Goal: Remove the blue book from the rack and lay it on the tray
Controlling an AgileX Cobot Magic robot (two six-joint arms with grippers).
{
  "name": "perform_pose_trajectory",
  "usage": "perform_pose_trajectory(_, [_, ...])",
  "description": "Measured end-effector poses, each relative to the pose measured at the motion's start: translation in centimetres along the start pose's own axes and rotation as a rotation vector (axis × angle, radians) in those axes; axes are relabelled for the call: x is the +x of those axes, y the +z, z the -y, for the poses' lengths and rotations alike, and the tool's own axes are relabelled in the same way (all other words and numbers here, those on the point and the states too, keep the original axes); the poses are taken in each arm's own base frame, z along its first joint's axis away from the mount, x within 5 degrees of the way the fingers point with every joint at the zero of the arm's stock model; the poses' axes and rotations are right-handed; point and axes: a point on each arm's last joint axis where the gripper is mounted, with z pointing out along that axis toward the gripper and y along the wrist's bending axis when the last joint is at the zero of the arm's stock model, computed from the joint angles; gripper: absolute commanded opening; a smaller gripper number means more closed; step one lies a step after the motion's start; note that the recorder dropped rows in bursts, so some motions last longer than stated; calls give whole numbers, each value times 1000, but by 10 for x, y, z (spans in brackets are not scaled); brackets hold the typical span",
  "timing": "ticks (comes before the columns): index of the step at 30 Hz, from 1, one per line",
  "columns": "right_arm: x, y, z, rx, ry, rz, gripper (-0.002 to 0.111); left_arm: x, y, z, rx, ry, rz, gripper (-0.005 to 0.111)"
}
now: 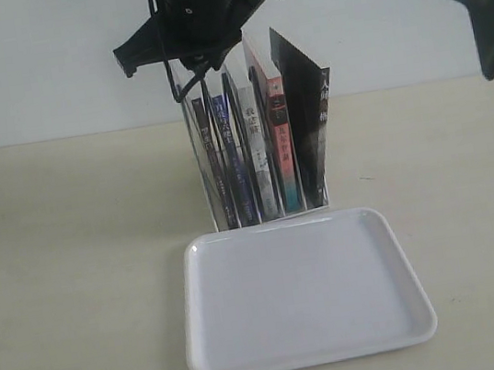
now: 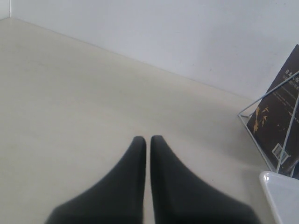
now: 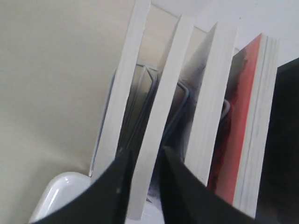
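Note:
The rack (image 1: pixel 195 146) stands behind the tray (image 1: pixel 305 293) and holds several upright books. The blue book (image 1: pixel 233 164) is second from the left, still standing in its slot. My right gripper (image 1: pixel 199 65) comes down on the rack from above. In the right wrist view its jaws (image 3: pixel 144 156) straddle the blue book's white page edge (image 3: pixel 161 116), one finger on each side. The tray's corner (image 3: pixel 60 191) shows below. My left gripper (image 2: pixel 147 138) is shut and empty over bare table, off to the side of the rack (image 2: pixel 261 100).
A dark-spined book (image 1: pixel 209 153) stands left of the blue one. To its right are a grey-white book (image 1: pixel 258 151), a red-spined book (image 1: pixel 283 142) and a leaning black book (image 1: pixel 310 110). The dark-spined book and tray corner (image 2: pixel 280 196) show in the left wrist view.

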Motion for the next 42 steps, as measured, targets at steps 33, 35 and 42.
perform_pose_trajectory(33, [8, 35, -2, 15, 4, -66, 32, 0, 0, 0, 0, 0, 0, 4])
perform_pose_trajectory(35, [9, 39, -3, 18, 1, -73, 32, 0, 0, 0, 0, 0, 0, 4])
perform_pose_trajectory(42, [12, 50, -4, 27, 15, -95, -1, 0, 0, 0, 0, 0, 0, 4])
